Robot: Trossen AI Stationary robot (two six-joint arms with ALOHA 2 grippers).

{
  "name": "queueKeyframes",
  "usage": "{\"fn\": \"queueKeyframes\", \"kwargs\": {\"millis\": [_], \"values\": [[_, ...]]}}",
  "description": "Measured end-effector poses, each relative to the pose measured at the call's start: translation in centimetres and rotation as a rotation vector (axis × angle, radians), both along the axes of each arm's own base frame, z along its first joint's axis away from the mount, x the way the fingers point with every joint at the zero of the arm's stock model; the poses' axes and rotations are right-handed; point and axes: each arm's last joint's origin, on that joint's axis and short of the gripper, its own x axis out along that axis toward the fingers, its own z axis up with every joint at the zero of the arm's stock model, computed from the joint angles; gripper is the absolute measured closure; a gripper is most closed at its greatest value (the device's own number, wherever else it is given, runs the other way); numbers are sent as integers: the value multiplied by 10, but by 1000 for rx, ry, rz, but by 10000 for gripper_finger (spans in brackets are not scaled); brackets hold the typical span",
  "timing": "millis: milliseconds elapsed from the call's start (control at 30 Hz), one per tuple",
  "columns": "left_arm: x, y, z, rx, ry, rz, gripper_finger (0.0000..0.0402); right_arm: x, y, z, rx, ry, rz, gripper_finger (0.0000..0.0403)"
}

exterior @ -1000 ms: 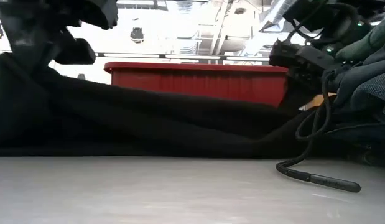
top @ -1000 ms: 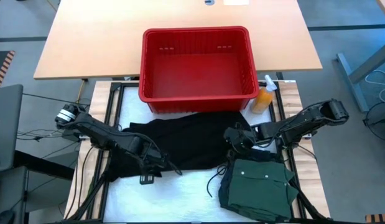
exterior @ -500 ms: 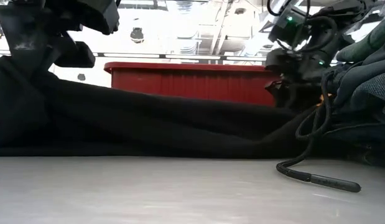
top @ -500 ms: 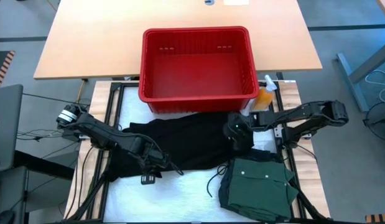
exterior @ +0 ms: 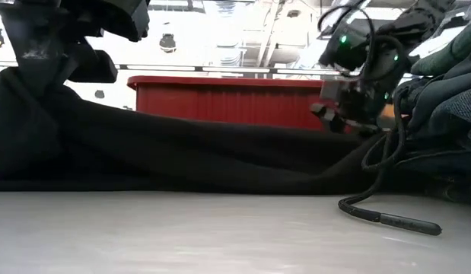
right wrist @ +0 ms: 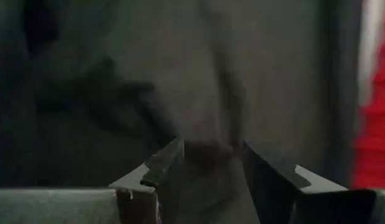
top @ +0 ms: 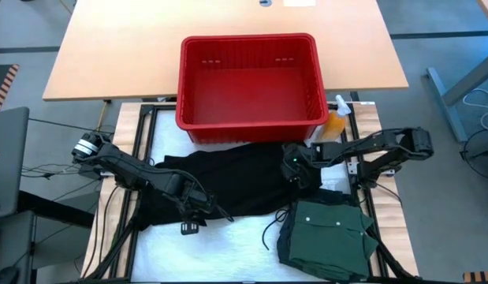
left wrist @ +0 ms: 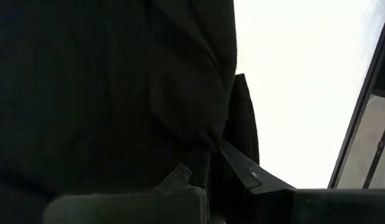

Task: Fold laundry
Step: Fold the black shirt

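We see a black garment (top: 228, 181) spread across the white-covered table (top: 228, 244), lying just in front of the red basket (top: 247, 79), with its far edge reaching up to the basket's near wall. The left gripper (top: 203, 211) sits at the garment's near left edge, and in the left wrist view its fingers (left wrist: 242, 168) are pinched tight on a fold of the black cloth, so it is holding the garment. The right gripper (top: 293, 167) is over the garment's right end, close to the basket's near right corner; in the right wrist view its two fingers (right wrist: 164, 162) stand partly apart with a bunch of dark cloth between them, and we cannot tell whether they press on that cloth or merely straddle it. From the low view the black garment (exterior: 182, 156) lies as a long low mound across the table, rising toward the left arm. At the near right of the table lies a folded green buttoned shirt (top: 330, 233), resting on other dark clothes (top: 338, 193). An orange spray bottle (top: 333, 122) stands beside the basket's right corner, and a black drawstring (exterior: 387, 217) trails over the table surface near the shirt.
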Motion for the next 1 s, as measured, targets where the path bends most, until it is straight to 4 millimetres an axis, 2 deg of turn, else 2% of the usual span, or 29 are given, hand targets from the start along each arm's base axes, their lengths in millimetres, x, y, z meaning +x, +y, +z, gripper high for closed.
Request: {"fn": "queueKeyframes", "kwargs": {"millis": [100, 233, 333, 467, 533, 667, 800, 1000], "values": [[0, 0, 0, -4, 2, 14, 401, 3, -1, -13, -3, 60, 24, 212], [1, -1, 0, -20, 8, 32, 401, 17, -1, -13, -81, 61, 1, 231], [0, -1, 0, -34, 19, 45, 401, 23, 0, -7, -98, 53, 18, 275], [-1, -4, 0, -40, 25, 44, 401, 27, 2, 6, -111, 46, 45, 373], [-1, -4, 0, -39, 24, 44, 401, 26, 2, 16, -96, 56, 48, 386], [-3, -3, 1, -23, 28, 40, 401, 16, 3, 46, -6, 88, 82, 382], [-6, -1, 5, 6, 17, 45, 401, -4, 8, 75, 74, 138, 116, 389], [-7, -2, 5, 20, 15, 46, 401, -35, 16, 90, 247, 233, 17, 389]]}}
